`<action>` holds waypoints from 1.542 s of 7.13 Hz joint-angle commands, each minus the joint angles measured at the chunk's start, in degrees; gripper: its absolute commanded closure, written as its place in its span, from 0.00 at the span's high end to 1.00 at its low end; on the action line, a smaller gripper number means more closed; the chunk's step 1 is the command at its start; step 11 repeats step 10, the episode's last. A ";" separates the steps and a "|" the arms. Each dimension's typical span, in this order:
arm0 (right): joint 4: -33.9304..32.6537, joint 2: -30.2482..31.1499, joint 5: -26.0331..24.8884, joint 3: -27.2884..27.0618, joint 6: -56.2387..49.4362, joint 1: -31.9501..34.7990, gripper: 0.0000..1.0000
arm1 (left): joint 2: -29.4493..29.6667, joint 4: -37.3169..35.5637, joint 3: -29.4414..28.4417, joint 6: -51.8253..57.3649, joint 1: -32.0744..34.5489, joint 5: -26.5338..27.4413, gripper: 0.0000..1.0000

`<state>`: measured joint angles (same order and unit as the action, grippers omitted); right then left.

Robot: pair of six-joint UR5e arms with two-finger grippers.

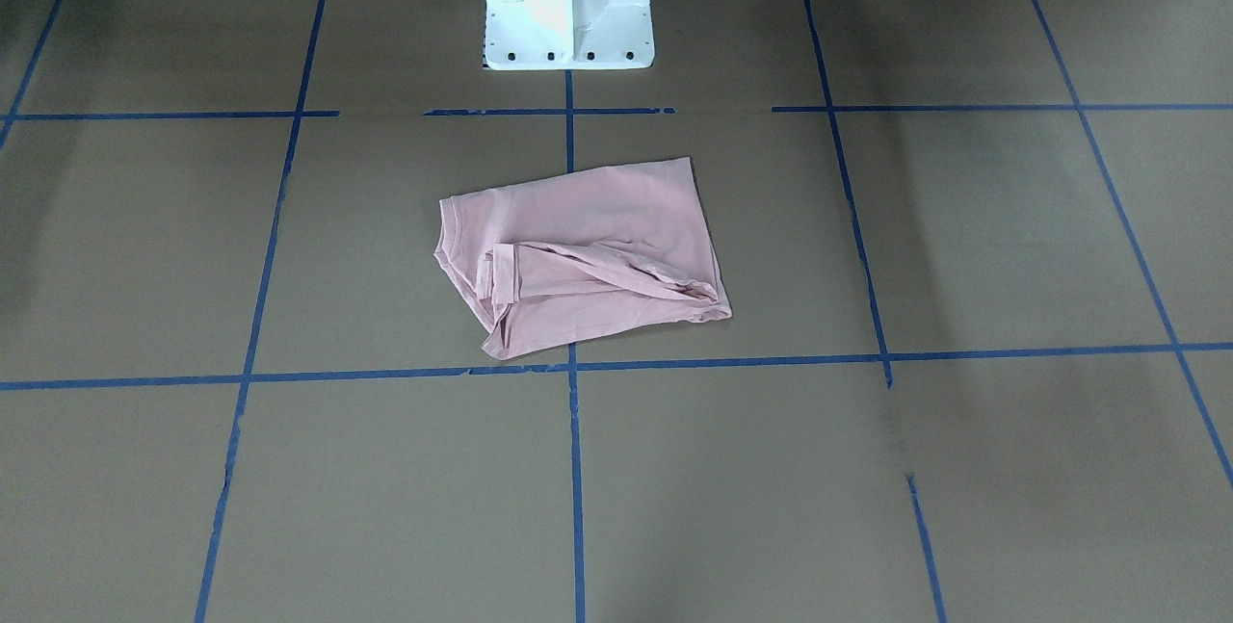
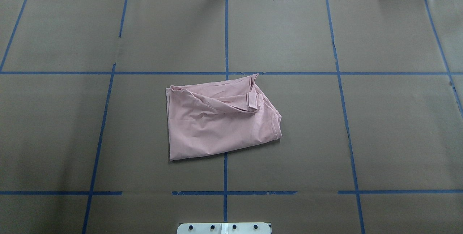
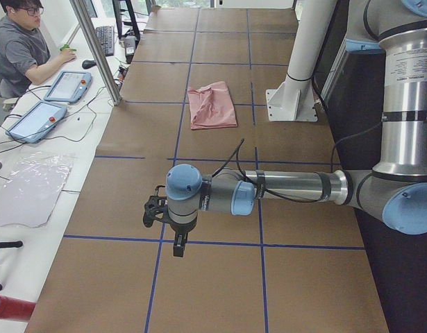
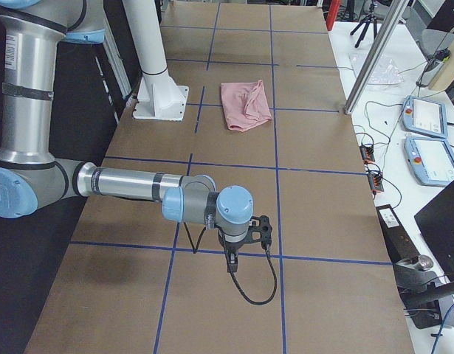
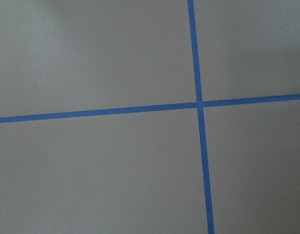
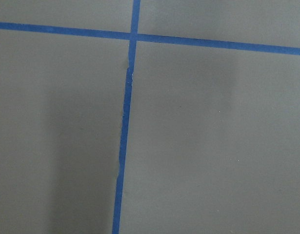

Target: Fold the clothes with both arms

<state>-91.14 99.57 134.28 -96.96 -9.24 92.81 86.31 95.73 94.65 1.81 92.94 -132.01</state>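
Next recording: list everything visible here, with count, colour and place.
T-shirt: one, pale pink, loosely folded, table centre.
table: one, brown paper cover with blue tape grid.
pedestal: one, white, at the robot-side table edge.
teach pendants: two, pale blue, on the white side bench.
person: one, grey shirt, seated at that bench.
left arm: silver, blue caps, low over one table end; left gripper black, pointing down, state unclear.
right arm: same, opposite end; right gripper likewise.
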 commanded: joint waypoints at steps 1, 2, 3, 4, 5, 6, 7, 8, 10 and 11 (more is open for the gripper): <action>0.00 0.01 -0.07 0.19 -0.33 0.00 1.00 | 0.00 0.07 0.19 -0.05 -0.04 0.00 1.00; 0.00 0.01 -0.07 0.27 -0.34 0.00 1.00 | 0.00 0.07 0.19 -0.05 -0.04 0.00 1.00; 0.00 0.01 -0.07 0.19 -0.34 0.00 1.00 | 0.00 0.07 0.27 -0.05 -0.04 0.00 1.00; 0.00 0.01 0.02 0.19 -0.16 0.00 1.00 | 0.00 0.07 0.27 -0.05 -0.04 0.00 1.00; 0.00 -0.07 0.02 0.01 -0.25 0.00 1.00 | 0.00 0.07 0.36 -0.05 -0.04 0.00 1.00; 0.09 -0.16 0.02 0.01 -0.51 0.00 1.00 | 0.00 0.07 0.54 -0.05 -0.04 0.00 1.00; 0.52 -0.16 -0.07 0.01 -0.60 0.00 1.00 | 0.00 0.07 0.54 -0.05 -0.04 0.00 1.00; 2.09 0.19 -0.07 0.36 -0.51 0.00 1.00 | 0.00 0.07 0.54 -0.05 -0.04 0.00 1.00; 2.29 0.01 -0.24 0.19 0.19 -0.09 1.00 | 0.00 0.15 0.54 -0.05 -0.04 0.00 1.00; 2.29 0.01 -0.24 0.19 0.19 -0.09 1.00 | 0.00 0.15 0.54 -0.05 -0.04 0.00 1.00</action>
